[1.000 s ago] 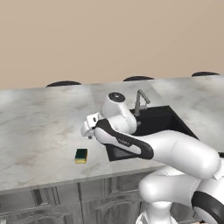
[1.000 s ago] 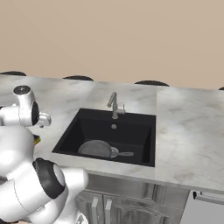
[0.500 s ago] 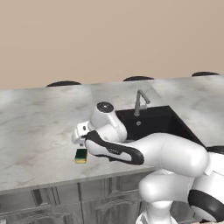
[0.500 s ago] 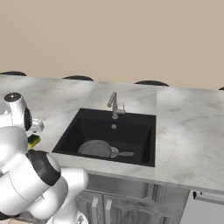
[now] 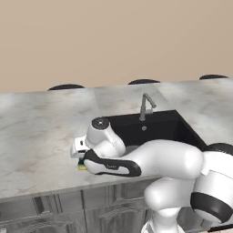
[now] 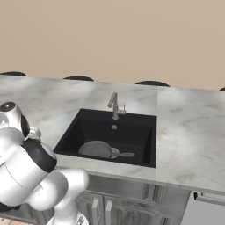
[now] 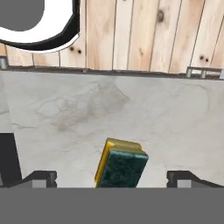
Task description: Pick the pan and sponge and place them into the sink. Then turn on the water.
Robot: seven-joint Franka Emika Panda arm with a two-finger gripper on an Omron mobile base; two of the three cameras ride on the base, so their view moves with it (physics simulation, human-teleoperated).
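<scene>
Pan: the pan [image 6: 97, 149] lies flat on the floor of the sink [image 6: 145, 145], near its front wall, handle pointing right — that half of the job looks done.

Sponge: the sponge [image 7: 121, 165] sits on the marble counter [image 7: 166, 118] left of the basin, close to the counter's front edge, green face up with the yellow layer showing along one side. In the left base view only a sliver of it [image 5: 82, 166] peeks out under the wrist.

Gripper: the gripper [image 7: 112, 177] hangs just above the sponge with its jaws spread wide, one fingertip on either side, nothing held.

Step in hand: lowering onto the sponge to grasp it, as I judge it.

Risk – alignment: the sponge lies skewed between the fingertips, so closing could twist it rather than pinch it squarely.

Risk – softness: a sponge gives under pressure; a shallow or off-centre grip could let it slip out during the carry to the sink.

Risk – edge: a nudge instead of a grasp might push it off the counter's front.

Faucet: the faucet [image 6: 114, 104] shows no stream — water not yet on.
</scene>
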